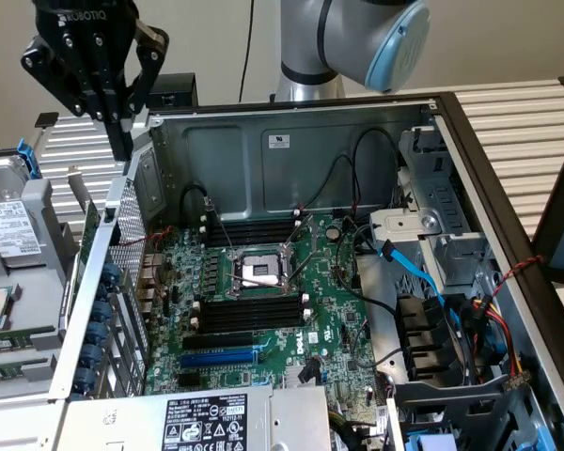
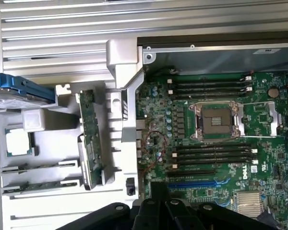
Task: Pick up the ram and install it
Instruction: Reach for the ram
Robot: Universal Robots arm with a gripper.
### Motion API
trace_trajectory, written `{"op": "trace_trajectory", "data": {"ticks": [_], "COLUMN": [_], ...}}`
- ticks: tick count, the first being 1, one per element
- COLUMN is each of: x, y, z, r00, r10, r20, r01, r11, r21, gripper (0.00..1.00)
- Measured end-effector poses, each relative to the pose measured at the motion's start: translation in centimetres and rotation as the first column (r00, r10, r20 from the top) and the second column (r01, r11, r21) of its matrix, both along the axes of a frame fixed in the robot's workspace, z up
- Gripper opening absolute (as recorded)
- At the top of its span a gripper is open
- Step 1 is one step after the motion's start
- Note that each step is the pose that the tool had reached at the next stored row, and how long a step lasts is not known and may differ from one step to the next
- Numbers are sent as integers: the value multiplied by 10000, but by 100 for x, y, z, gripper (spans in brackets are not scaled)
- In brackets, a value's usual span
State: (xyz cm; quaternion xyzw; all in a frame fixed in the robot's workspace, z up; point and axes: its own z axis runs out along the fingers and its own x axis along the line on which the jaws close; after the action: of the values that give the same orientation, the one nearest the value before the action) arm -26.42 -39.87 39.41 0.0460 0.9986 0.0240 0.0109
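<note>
The ram (image 2: pixel 92 139) is two thin green sticks in a white parts tray (image 2: pixel 53 211) beside the open computer case. Their thin green edges show at the exterior view's left. My black gripper (image 1: pixel 124 146) hangs above the tray and the case's left wall, fingers pointing down, shut with nothing between them. In the wrist view the gripper (image 2: pixel 159 189) is over the case's edge, to one side of the ram. The motherboard's black memory slots (image 1: pixel 249 315) (image 2: pixel 213 155) lie beside the processor socket (image 1: pixel 260 271).
A green expansion card stands on edge in the tray, next to a processor chip (image 2: pixel 18 142) and a hard drive with a blue bracket (image 2: pixel 24 88). A blue slot (image 1: pixel 221 357) sits below the black ones. Cables and a drive cage (image 1: pixel 432 244) crowd the case's right side.
</note>
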Motion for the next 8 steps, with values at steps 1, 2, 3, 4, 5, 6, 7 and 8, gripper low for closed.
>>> {"op": "trace_trajectory", "data": {"ticks": [1,2,3,4,5,6,7,8], "x": [-37,-73,-113,-149,-194,-243,-285,-333], "y": [12,23,36,47,58,69,76,85], "z": [-3,-6,-10,-16,-23,-33,-42,-52], "r00": [10000,10000,10000,10000,10000,10000,10000,10000], "r10": [2,5,8,10,11,11,12,11], "r20": [0,0,-1,0,0,0,0,0], "r01": [-2,-5,-8,-10,-11,-11,-12,-11], "r11": [10000,10000,10000,10000,10000,10000,10000,10000], "r21": [0,0,-1,-1,-1,-3,-4,-5], "gripper": [11,11,11,11,11,11,12,12]}}
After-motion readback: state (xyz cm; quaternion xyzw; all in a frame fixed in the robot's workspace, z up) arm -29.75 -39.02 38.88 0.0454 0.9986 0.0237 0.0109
